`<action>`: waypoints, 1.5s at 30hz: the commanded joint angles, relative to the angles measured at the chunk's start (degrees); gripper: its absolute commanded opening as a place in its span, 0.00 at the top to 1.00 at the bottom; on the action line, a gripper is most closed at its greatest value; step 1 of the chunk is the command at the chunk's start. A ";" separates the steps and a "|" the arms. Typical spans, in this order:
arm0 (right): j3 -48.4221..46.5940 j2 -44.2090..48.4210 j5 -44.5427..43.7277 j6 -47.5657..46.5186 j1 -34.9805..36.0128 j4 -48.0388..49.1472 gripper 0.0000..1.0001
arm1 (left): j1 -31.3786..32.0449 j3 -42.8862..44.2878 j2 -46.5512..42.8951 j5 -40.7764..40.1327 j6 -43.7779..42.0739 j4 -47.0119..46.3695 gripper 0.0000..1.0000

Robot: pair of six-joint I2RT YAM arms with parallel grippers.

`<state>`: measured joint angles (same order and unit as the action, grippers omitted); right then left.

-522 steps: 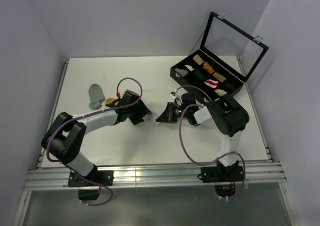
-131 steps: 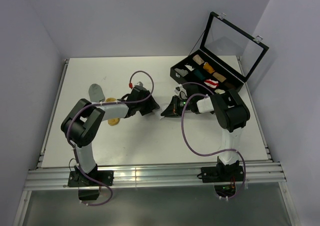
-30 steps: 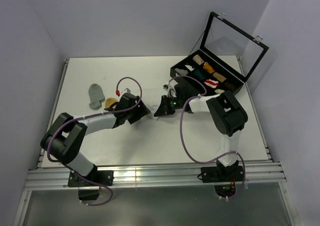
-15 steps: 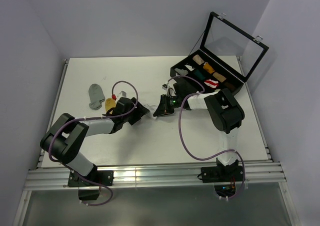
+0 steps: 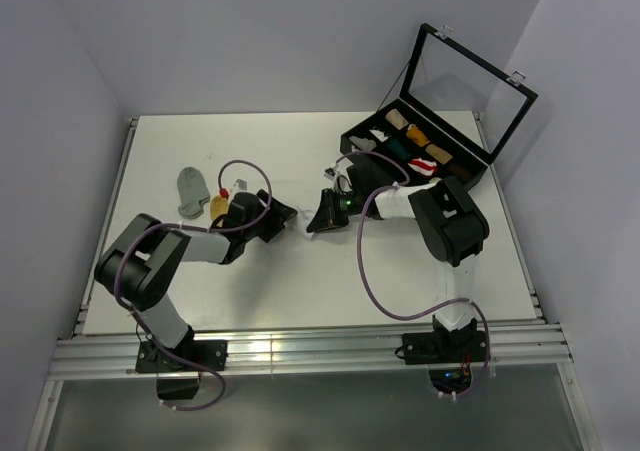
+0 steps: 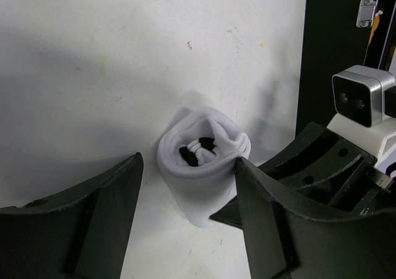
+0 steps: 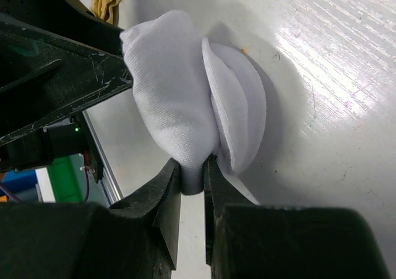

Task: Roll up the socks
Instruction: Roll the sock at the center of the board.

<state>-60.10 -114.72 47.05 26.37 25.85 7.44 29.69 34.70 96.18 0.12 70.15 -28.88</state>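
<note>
On table (image 5: 300,281): rolled white sock (image 6: 201,167) | right jaws pinch its edge

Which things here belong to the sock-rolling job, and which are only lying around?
For the job: white sock, grey sock, mustard-yellow sock, black case.
Only lying around: small fabric rolls inside the case.

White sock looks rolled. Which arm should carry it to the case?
Right. The right gripper is shut on a fold of the white sock, and the case sits on its side. The left gripper only straddles the roll, open.
</note>
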 commanded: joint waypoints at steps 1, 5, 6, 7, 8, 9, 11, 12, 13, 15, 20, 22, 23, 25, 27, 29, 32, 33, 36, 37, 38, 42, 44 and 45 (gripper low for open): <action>0.77 -3.41 -4.42 -0.79 0.26 -6.65 1.00 | 0.10 1.69 3.30 1.46 -0.01 -0.74 0.33; 1.03 -3.06 -4.68 -0.88 0.26 -7.00 1.00 | 0.02 2.39 5.59 1.29 -0.01 1.98 0.37; 1.29 -2.97 -4.77 -0.88 0.26 -7.00 1.00 | 0.10 3.26 6.12 1.29 -0.19 3.12 0.37; 1.64 -2.88 -5.03 -0.80 0.26 -7.00 1.00 | 0.10 3.62 6.91 1.20 -0.45 4.00 0.38; 1.82 -2.45 -5.38 -0.79 0.26 -7.00 1.00 | 0.10 4.14 7.26 1.63 -0.45 5.23 0.41; 2.00 -2.44 -5.30 -0.62 0.26 -7.00 1.00 | 0.10 4.24 7.61 1.72 -0.37 5.50 0.43; 2.52 -1.92 -5.47 -0.44 0.26 -7.00 1.00 | 0.10 4.85 8.76 1.90 -0.71 7.51 0.51; 2.70 -1.74 -5.56 -0.09 0.26 -7.00 1.00 | 0.19 5.98 9.19 2.34 -1.33 8.48 0.55; 2.96 -1.65 -5.74 0.00 0.26 -7.00 1.00 | 0.19 6.52 10.07 2.60 -1.77 9.19 0.59; 4.11 -0.69 -6.52 0.35 0.26 -7.00 1.00 | 0.37 8.27 10.95 3.39 -3.17 10.59 0.69; 8.76 4.49 -10.56 0.79 0.43 -5.25 1.00 | 2.56 13.80 13.33 4.01 -7.56 16.04 0.86; 11.21 8.17 -13.28 0.26 0.61 -4.28 0.89 | 3.26 15.04 13.68 3.92 -8.71 19.38 0.90; 11.92 9.76 -14.69 -0.61 0.78 -3.58 0.78 | 3.44 16.18 13.68 3.84 -9.67 20.35 0.90; 13.16 14.40 -19.42 -2.02 1.49 -3.66 0.66 | 3.79 16.98 13.24 2.70 -10.73 23.08 0.90; 13.86 17.84 -23.73 -4.03 2.97 -4.01 0.54 | 3.97 18.21 12.81 2.08 -12.31 24.83 0.91; 14.57 22.85 -31.20 -6.58 4.29 -4.36 0.48 | 4.41 19.78 12.36 0.68 -13.89 27.38 0.91; 15.18 28.39 -43.21 -10.27 8.77 -3.84 0.43 | 5.20 21.28 12.10 0.06 -15.65 28.71 0.91; 15.27 29.36 -46.14 -11.33 11.65 -3.66 0.41 | 5.55 21.64 12.10 0.14 -15.92 28.71 0.91; 15.54 31.31 -55.91 -15.81 16.24 -2.17 0.37 | 5.90 22.34 12.36 0.14 -16.62 30.55 0.91; 15.36 31.13 -58.01 -16.78 18.86 -1.73 0.36 | 5.99 22.52 12.45 0.14 -16.71 30.64 0.91; 15.36 30.78 -59.69 -19.05 20.11 -0.60 0.36 | 5.99 22.69 12.63 0.14 -16.97 30.82 0.91; 14.40 27.45 -69.95 -23.81 25.56 2.13 0.35 | 6.17 23.05 12.89 0.41 -17.24 30.99 0.91; 13.95 24.73 -72.52 -25.74 28.28 3.71 0.35 | 6.17 23.22 12.98 0.49 -17.33 31.08 0.92; 13.34 22.63 -73.32 -26.36 28.99 4.07 0.35 | 6.17 23.31 13.07 0.58 -17.41 31.08 0.92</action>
<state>-44.95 -88.51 -16.67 5.43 52.34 7.84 35.24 58.26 107.11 1.63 56.10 -5.45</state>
